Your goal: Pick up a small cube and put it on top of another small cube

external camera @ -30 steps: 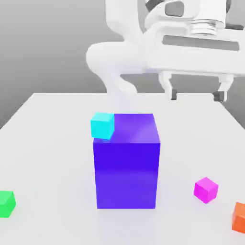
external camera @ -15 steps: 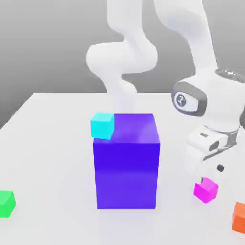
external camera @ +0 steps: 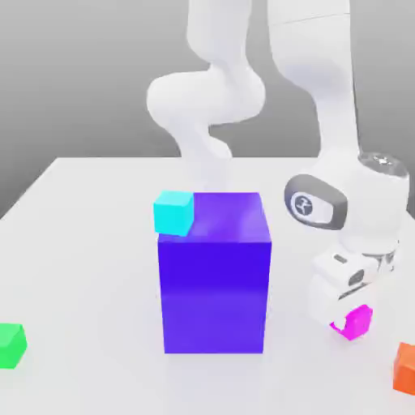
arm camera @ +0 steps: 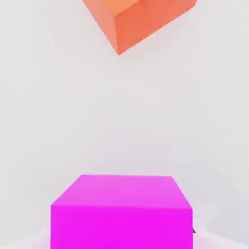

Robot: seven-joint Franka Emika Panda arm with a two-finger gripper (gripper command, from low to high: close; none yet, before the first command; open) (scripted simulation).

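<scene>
White and bare around the cubes, the table (external camera: 89, 243) runs back to a grey backdrop. At its middle stands 1 big blue-purple block (external camera: 214, 271), with a small cyan cube (external camera: 174, 212) at its upper near-left corner. The small magenta cube (external camera: 354, 322) sits on the table near the exterior view's right, well apart from the block. The end effector (external camera: 344, 301) is lowered right over it, its white body hiding part of the cube; whether its fingers are parted or closed on it cannot be told. An orange cube (external camera: 404, 367) lies just beyond, nearer the camera and further right. A green cube (external camera: 11, 344) rests at the near left.
</scene>
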